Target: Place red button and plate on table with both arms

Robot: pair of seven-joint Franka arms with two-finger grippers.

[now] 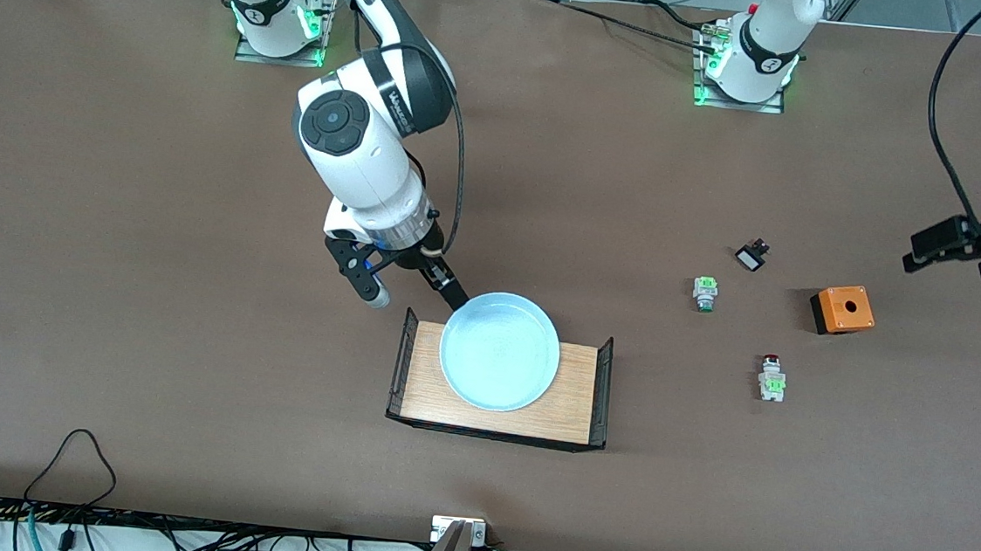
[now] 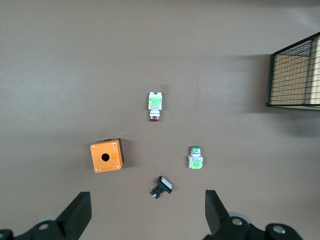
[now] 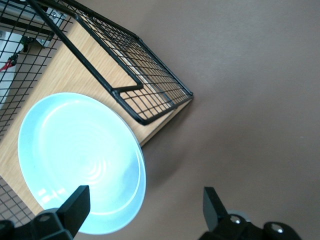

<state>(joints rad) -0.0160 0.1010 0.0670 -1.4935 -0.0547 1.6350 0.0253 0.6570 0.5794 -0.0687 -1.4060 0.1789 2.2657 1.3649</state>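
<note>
The pale blue plate [image 1: 499, 351] [image 3: 75, 155] lies on a small wooden rack [image 1: 570, 396] in the middle of the brown table [image 1: 148, 284]. My right gripper [image 1: 417, 299] [image 3: 145, 205] hangs open over the plate's rim on the side toward the robots, one finger above the plate and the other above bare table. The red button [image 1: 771, 376] [image 2: 155, 105] lies on its side on the table, toward the left arm's end from the rack. My left gripper [image 1: 965, 256] [image 2: 148, 212] is open and empty, up in the air near that end of the table, apart from the button.
A green-capped switch [image 1: 704, 292] [image 2: 195, 157], a small black part [image 1: 752, 255] [image 2: 162, 186] and an orange box with a hole [image 1: 842, 309] [image 2: 106, 155] lie farther from the front camera than the button. The rack has black wire ends [image 3: 145, 90].
</note>
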